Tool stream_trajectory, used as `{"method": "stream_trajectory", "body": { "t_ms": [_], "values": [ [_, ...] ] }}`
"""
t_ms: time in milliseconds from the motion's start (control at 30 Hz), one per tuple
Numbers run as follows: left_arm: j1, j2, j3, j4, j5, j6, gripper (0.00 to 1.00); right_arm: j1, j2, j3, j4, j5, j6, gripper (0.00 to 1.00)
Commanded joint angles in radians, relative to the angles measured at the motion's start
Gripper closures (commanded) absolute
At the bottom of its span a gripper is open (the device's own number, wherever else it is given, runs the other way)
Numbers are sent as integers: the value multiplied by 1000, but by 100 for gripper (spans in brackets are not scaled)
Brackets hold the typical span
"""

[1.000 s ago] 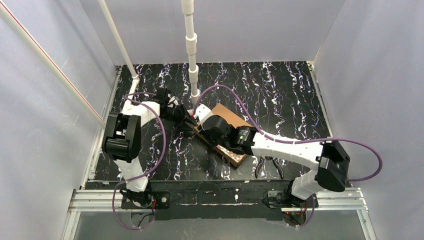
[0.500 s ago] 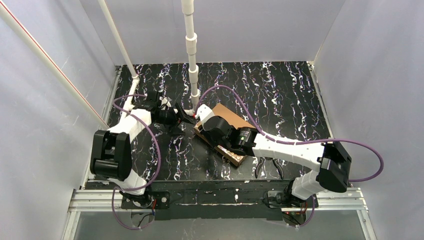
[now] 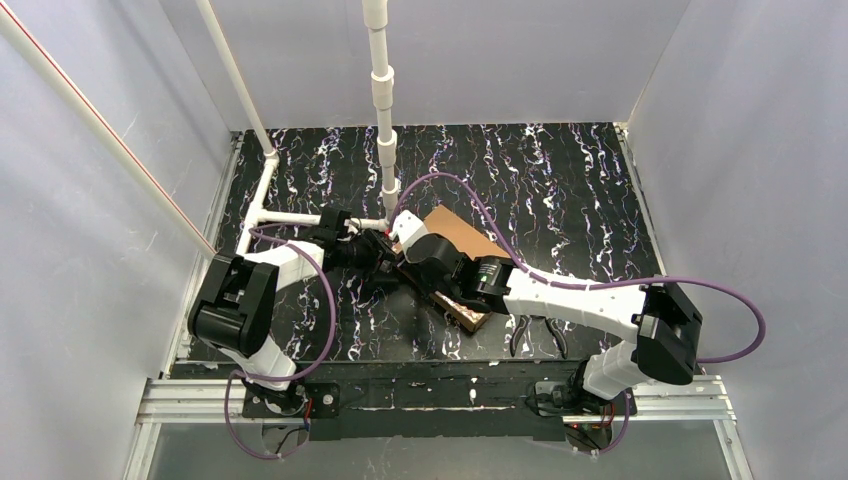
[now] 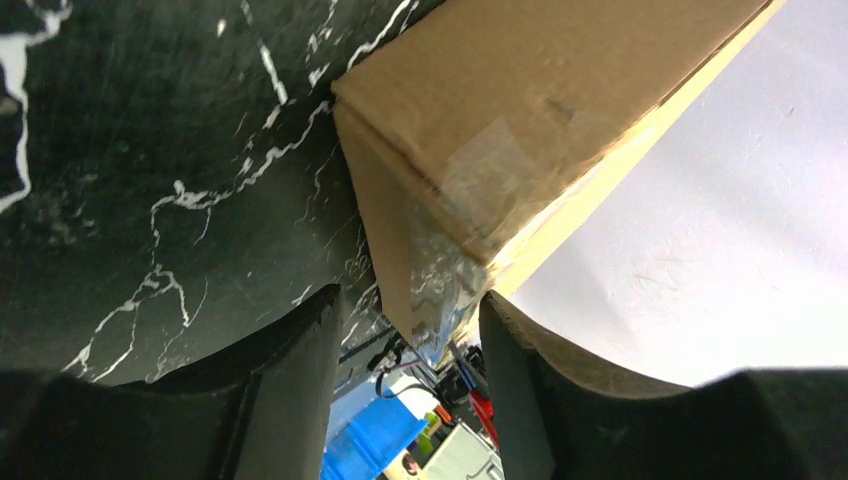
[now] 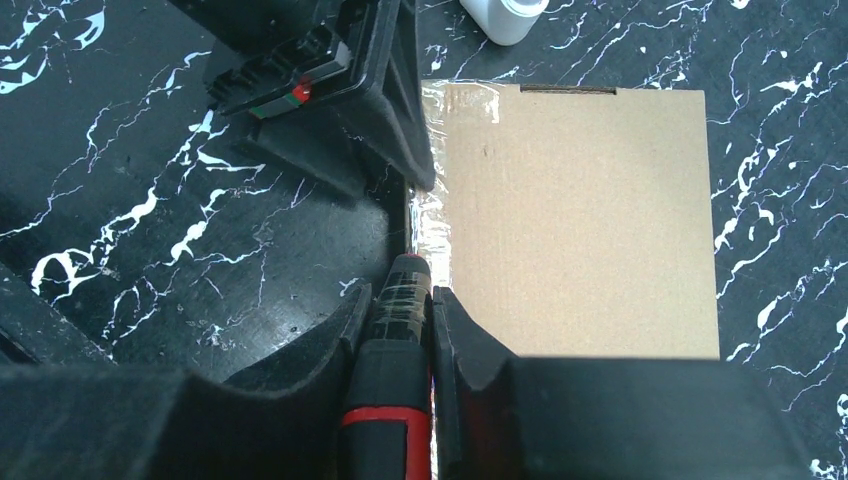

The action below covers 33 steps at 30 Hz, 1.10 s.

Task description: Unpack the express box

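The express box (image 3: 455, 228), flat brown cardboard with clear tape on its edges, lies near the table's middle. My right gripper (image 5: 402, 292) is shut on a black-and-red hand tool (image 5: 395, 400). The tool's tip rests at the taped left edge of the express box (image 5: 580, 220). My left gripper (image 4: 410, 300) stands open, its two fingers straddling the taped corner of the express box (image 4: 520, 100) with a gap on each side. From above, the left gripper (image 3: 385, 262) meets the box's left end, right beside the right gripper (image 3: 420, 262). The right wrist hides most of the box's near half.
Pliers (image 3: 538, 333) lie on the table near the right arm's base. A white pipe frame (image 3: 385, 120) rises just behind the box, with a crossbar (image 3: 290, 217) at the left. Grey walls close three sides.
The left arm has moved a little way level, close by the box's left corner, and its jaws now straddle that corner. The right arm has held still with the tool.
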Motion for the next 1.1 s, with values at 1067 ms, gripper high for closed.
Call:
{"method": "stream_trajectory", "body": {
  "t_ms": [1067],
  "values": [
    [125,154,104,-139,-167,248,52,15,-183,-43,-328,-42,-26,99]
  ]
}}
